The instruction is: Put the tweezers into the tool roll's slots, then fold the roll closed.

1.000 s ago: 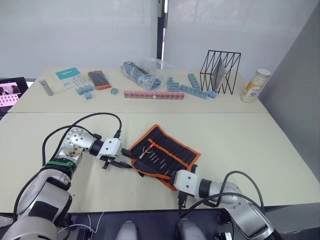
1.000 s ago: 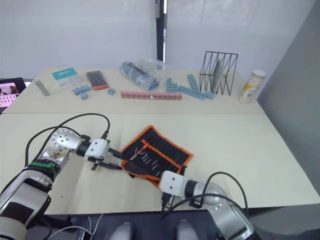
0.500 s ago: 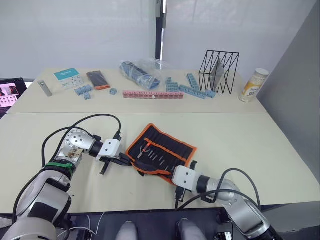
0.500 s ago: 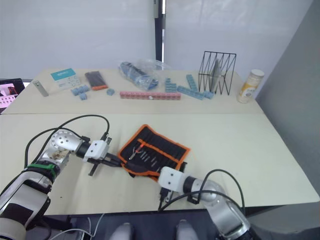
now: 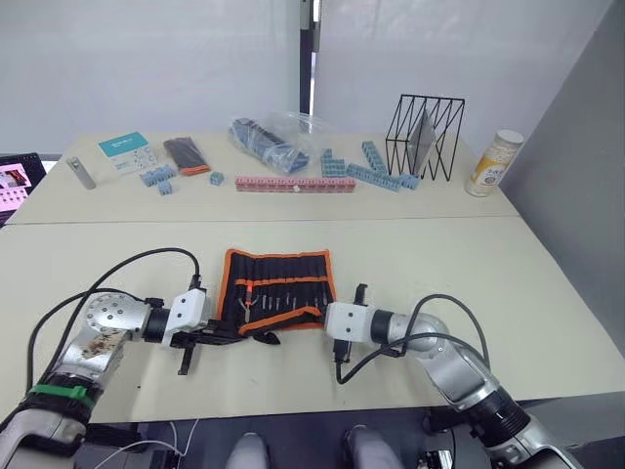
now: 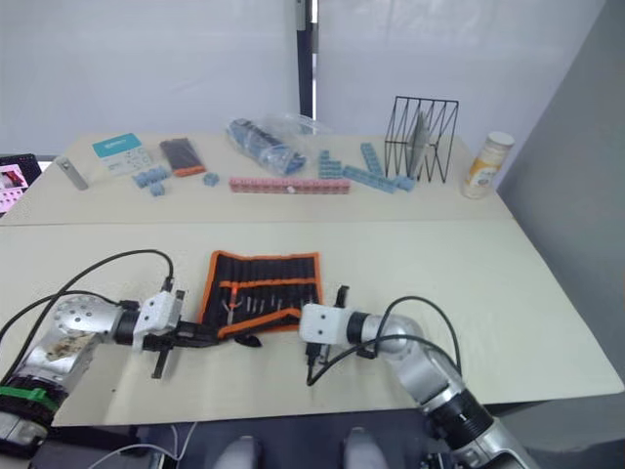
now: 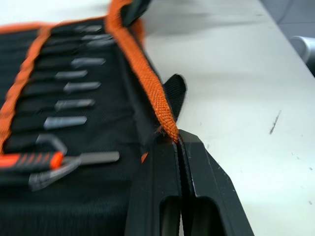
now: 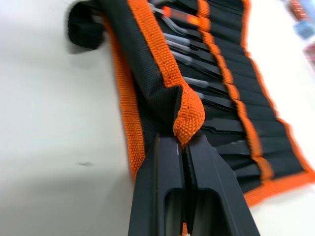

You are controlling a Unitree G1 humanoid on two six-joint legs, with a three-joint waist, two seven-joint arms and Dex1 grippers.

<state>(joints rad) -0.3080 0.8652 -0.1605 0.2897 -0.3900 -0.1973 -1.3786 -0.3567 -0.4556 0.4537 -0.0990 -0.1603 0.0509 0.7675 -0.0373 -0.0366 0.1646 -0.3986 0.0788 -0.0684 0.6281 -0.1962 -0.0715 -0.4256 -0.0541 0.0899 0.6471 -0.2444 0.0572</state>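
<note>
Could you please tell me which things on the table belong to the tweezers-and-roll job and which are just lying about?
Job:
- tool roll, open flat
- tweezers in its slots
- left hand and right hand, each pinching the roll's orange edge

Lying about:
- wire rack
- bottle
- pink strip
- blue blocks
- plastic bag
- grey bar
- teal card

tool roll [image 5: 278, 280]: on table [image 5: 469, 283], near front edge, centre
tweezers [image 5: 283, 304]: in slots [image 5: 293, 293] across roll
left gripper [image 5: 237, 332]: at roll's 8 o'clock corner, clamped on edge
right gripper [image 5: 317, 319]: at roll's 4 o'clock corner, clamped on edge
wire rack [image 5: 427, 139]: 1 o'clock of roll, far back
bottle [image 5: 492, 164]: 3 o'clock of rack
</note>
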